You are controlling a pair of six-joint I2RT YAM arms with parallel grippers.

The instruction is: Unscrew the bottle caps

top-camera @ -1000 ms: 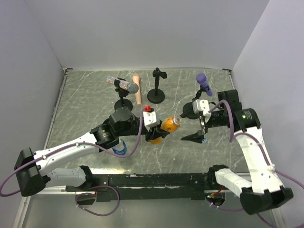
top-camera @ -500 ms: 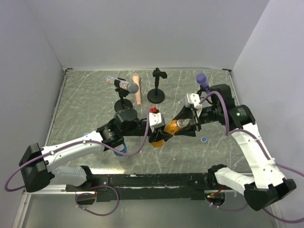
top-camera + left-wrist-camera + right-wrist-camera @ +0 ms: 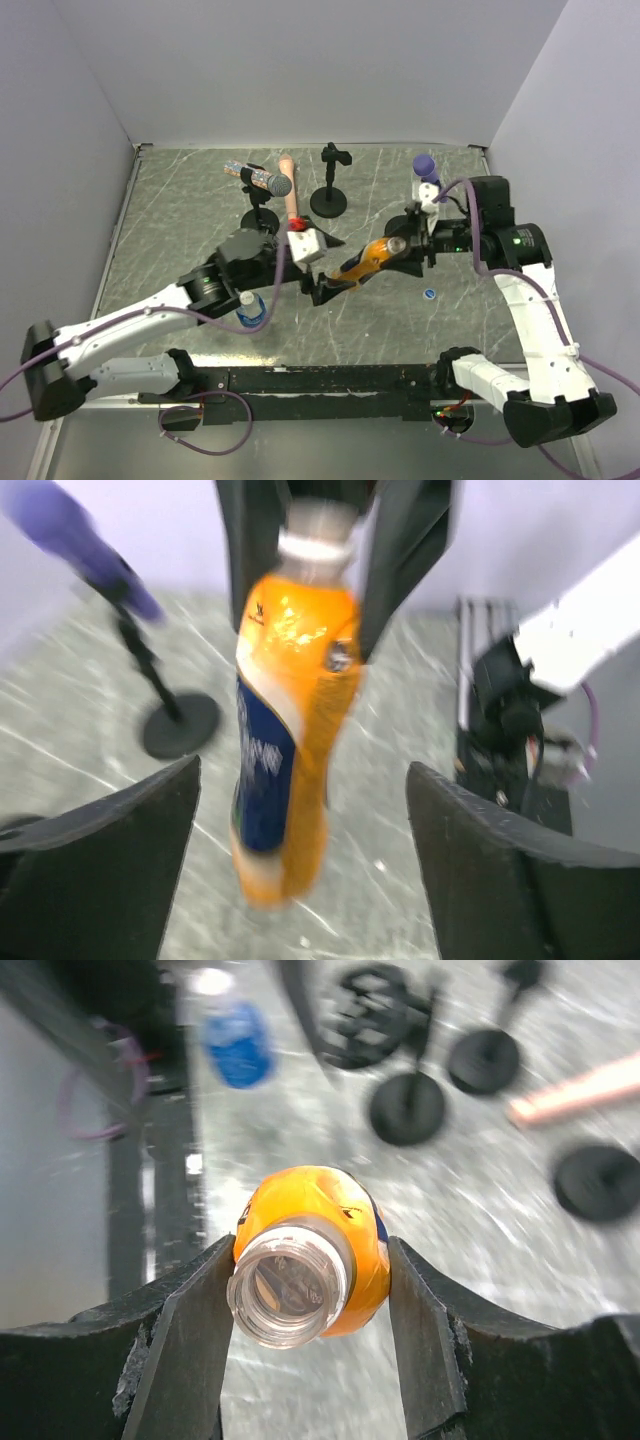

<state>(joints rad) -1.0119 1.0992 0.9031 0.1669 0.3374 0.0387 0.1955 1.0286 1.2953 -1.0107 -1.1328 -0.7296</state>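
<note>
An orange bottle (image 3: 362, 264) hangs tilted above the table, its neck open with no cap on it (image 3: 290, 1285). My right gripper (image 3: 310, 1247) is shut on its shoulder just below the neck. My left gripper (image 3: 303, 772) stands open, its fingers (image 3: 120, 830) well clear of the bottle's lower body (image 3: 285, 740) on both sides. A small blue bottle cap (image 3: 428, 294) lies on the table under my right arm. A blue bottle (image 3: 251, 311) stands near my left arm with a whitish cap (image 3: 246, 298) on it.
A purple microphone (image 3: 426, 167) on its stand is at the back right. Black stands with round bases (image 3: 329, 201) and a grey-headed microphone (image 3: 268, 181) are at the back middle, beside a pink stick (image 3: 289, 200). Walls close in the table.
My left gripper has let go of the orange bottle and opened. My right gripper closed on the bottle's shoulder and now holds it alone, carried slightly toward the back.
</note>
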